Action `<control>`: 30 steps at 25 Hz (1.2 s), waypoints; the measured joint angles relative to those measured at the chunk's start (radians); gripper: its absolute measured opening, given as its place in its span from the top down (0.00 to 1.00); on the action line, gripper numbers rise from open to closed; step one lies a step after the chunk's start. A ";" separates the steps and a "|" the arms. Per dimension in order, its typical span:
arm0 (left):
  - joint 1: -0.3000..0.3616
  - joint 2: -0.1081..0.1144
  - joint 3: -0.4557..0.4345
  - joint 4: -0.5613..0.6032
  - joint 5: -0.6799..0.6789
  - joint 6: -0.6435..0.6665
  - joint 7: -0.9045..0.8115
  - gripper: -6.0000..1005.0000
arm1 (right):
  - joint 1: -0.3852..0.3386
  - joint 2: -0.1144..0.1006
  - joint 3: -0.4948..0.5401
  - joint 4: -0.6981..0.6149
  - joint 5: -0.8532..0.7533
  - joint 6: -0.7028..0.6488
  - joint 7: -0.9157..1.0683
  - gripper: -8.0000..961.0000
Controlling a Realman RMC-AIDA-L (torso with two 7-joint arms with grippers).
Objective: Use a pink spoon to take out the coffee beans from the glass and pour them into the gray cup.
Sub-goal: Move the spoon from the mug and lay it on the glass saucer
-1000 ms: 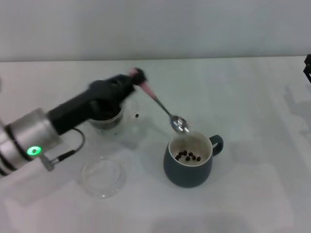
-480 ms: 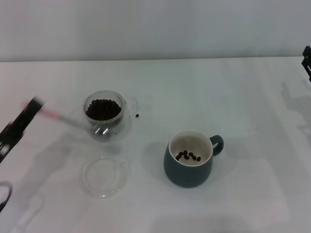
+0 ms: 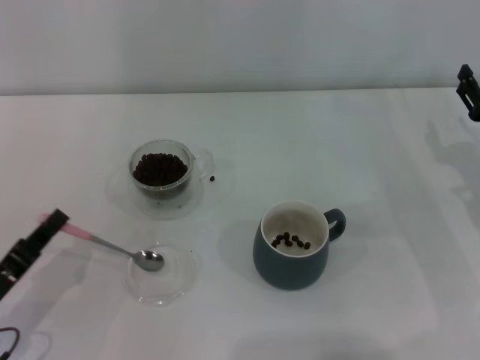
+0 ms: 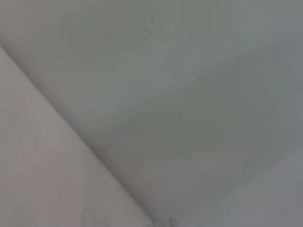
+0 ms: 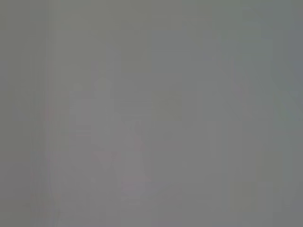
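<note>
- Head view: the left end effector [image 3: 51, 223] comes in low from the left edge and is closed on the pale handle end of the pink spoon [image 3: 112, 245].
- The spoon slants down and to the right, with its silver bowl over the flat clear dish [image 3: 174, 281] near the front of the table [image 3: 315, 135]; whether the bowl touches the dish cannot be told, and it looks empty.
- The glass [image 3: 161, 171] stands behind the dish, its clear handle to the right, and is filled with coffee beans [image 3: 159, 166].
- One stray bean [image 3: 212, 178] lies on the table just right of the glass handle.
- The gray cup [image 3: 294, 244] stands to the right of the dish, well apart from the glass, its loop handle pointing right; a few beans lie on its cream bottom.
- The right end effector [image 3: 469, 91] shows only as a dark piece at the far right edge; whether its fingers are open or closed cannot be told.
- Left wrist view: only plain pale and gray areas meeting along a slanted line; none of the task's things can be made out.
- Right wrist view: a flat gray field with nothing recognisable.
</note>
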 joint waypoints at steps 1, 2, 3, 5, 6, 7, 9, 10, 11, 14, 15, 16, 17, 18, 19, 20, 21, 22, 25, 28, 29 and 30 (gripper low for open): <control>-0.009 0.000 0.000 0.000 0.017 0.017 0.000 0.86 | 0.001 0.001 0.000 0.000 0.000 0.001 0.000 0.32; -0.013 0.000 0.000 0.000 0.026 0.026 0.000 0.86 | 0.002 0.001 -0.001 0.000 -0.001 0.001 0.000 0.32; -0.021 -0.001 0.000 0.000 0.038 0.041 0.000 0.86 | 0.002 0.002 -0.001 0.000 -0.001 0.001 0.000 0.32; -0.033 -0.002 0.000 0.000 0.054 0.069 -0.001 0.86 | 0.001 0.003 -0.001 0.001 -0.001 0.001 0.000 0.32; -0.040 -0.003 0.000 -0.001 0.057 0.082 -0.001 0.86 | -0.001 0.003 -0.001 0.002 0.000 0.000 0.000 0.32; -0.046 -0.004 0.000 -0.003 0.060 0.093 -0.001 0.86 | -0.004 0.003 0.000 0.003 0.001 0.000 0.000 0.32; -0.057 -0.004 0.001 -0.007 0.069 0.109 -0.001 0.86 | -0.008 0.003 0.003 0.003 0.003 -0.002 0.000 0.32; -0.062 -0.004 0.001 -0.007 0.077 0.116 -0.001 0.86 | -0.010 0.003 0.005 0.004 0.004 -0.002 0.000 0.32; -0.066 -0.004 0.002 -0.008 0.083 0.121 -0.001 0.86 | -0.011 0.003 0.005 0.004 0.005 -0.002 0.000 0.32; -0.078 -0.007 0.002 -0.011 0.109 0.143 0.003 0.86 | -0.011 0.002 0.007 0.004 0.005 -0.002 0.000 0.32; -0.082 -0.009 0.002 -0.011 0.118 0.151 0.005 0.86 | -0.011 0.002 0.007 0.003 0.005 -0.002 0.000 0.32; -0.086 -0.010 0.001 -0.013 0.127 0.159 0.010 0.86 | -0.011 0.002 0.008 0.002 0.005 -0.002 0.000 0.32; -0.090 -0.011 0.001 -0.015 0.135 0.168 0.020 0.86 | -0.011 0.002 0.008 0.001 0.005 -0.001 0.000 0.32; -0.092 -0.012 0.000 -0.021 0.138 0.173 0.032 0.86 | -0.011 0.002 0.008 0.001 0.005 0.000 0.000 0.32; -0.094 -0.013 -0.002 -0.027 0.139 0.180 0.051 0.86 | -0.010 0.002 0.008 0.001 0.005 0.000 0.000 0.32; -0.096 -0.013 -0.004 -0.034 0.136 0.184 0.069 0.86 | -0.010 0.002 0.008 0.001 0.005 0.000 0.000 0.32; -0.097 -0.013 -0.006 -0.038 0.129 0.186 0.093 0.86 | -0.010 0.002 0.008 0.001 0.005 0.000 0.000 0.32; -0.097 -0.013 -0.008 -0.041 0.119 0.188 0.124 0.86 | -0.010 0.002 0.008 0.001 0.005 0.000 0.000 0.32; -0.091 -0.013 -0.009 -0.041 0.082 0.189 0.212 0.82 | -0.010 0.001 0.008 0.001 0.005 0.001 0.000 0.32; -0.081 -0.014 -0.009 -0.047 0.008 0.203 0.354 0.72 | -0.012 0.001 0.009 0.001 0.005 0.001 0.000 0.32; -0.078 -0.014 -0.009 -0.054 -0.023 0.206 0.408 0.68 | -0.013 0.001 0.009 0.001 0.005 0.001 0.000 0.32; -0.076 -0.014 -0.009 -0.062 -0.056 0.208 0.463 0.65 | -0.014 0.001 0.009 0.001 0.005 0.001 0.000 0.32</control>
